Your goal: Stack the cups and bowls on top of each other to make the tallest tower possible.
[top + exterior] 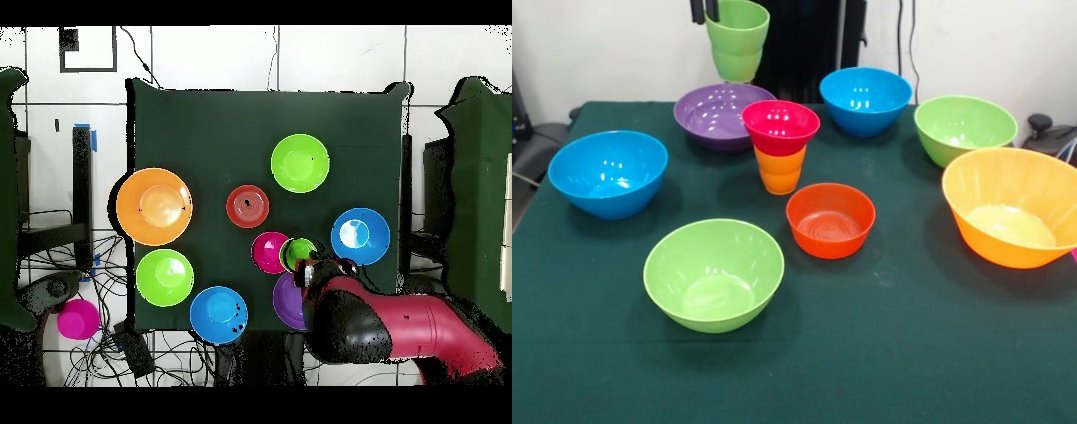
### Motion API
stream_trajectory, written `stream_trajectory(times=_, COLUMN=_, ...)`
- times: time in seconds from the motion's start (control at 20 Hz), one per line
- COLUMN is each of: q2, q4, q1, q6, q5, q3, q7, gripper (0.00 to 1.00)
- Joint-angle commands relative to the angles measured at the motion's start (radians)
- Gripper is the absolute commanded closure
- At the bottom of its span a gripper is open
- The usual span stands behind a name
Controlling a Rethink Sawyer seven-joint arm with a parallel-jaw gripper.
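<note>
1. Cups first: the light green cup [737, 40] hangs in the air above the far side of the bench [883, 353], over the purple bowl [721, 113]; the end effector [704, 11] has it pinched by the rim, one dark finger outside the wall and one just inside.
2. From above, that cup [298, 253] sits right beside the magenta bowl [269, 251], with the red and black arm [400, 335] reaching in behind it.
3. The orange cup [780, 170] stands upright mid-bench, and the small magenta bowl [780, 125] rests on its rim, open side up.
4. Just in front of that pair sits the small orange-red bowl [830, 220], on the cloth alone.
5. Two blue bowls stand apart: one at the left [607, 173], one at the back [865, 100].
6. One light green bowl [713, 274] is nearest me; another [964, 128] is back right.
7. The large orange bowl [1011, 206] sits at the right edge.
8. Off the bench, the overhead view shows another magenta bowl [77, 319] on the floor among cables.
</note>
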Motion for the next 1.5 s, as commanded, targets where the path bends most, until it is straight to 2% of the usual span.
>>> stream_trajectory(times=0.05, q2=0.048, q4=0.048, q1=0.073, q6=0.038, q5=-0.077, q3=-0.04, q7=0.005, gripper=1.0)
stream_trajectory(times=0.45, q2=0.053, q4=0.072, q1=0.115, q6=-0.01, q5=-0.102, q3=-0.088, q7=0.045, gripper=1.0)
stream_trajectory(times=1.5, q2=0.064, q4=0.121, q1=0.175, q6=-0.112, q5=-0.135, q3=-0.183, q7=0.085, gripper=1.0)
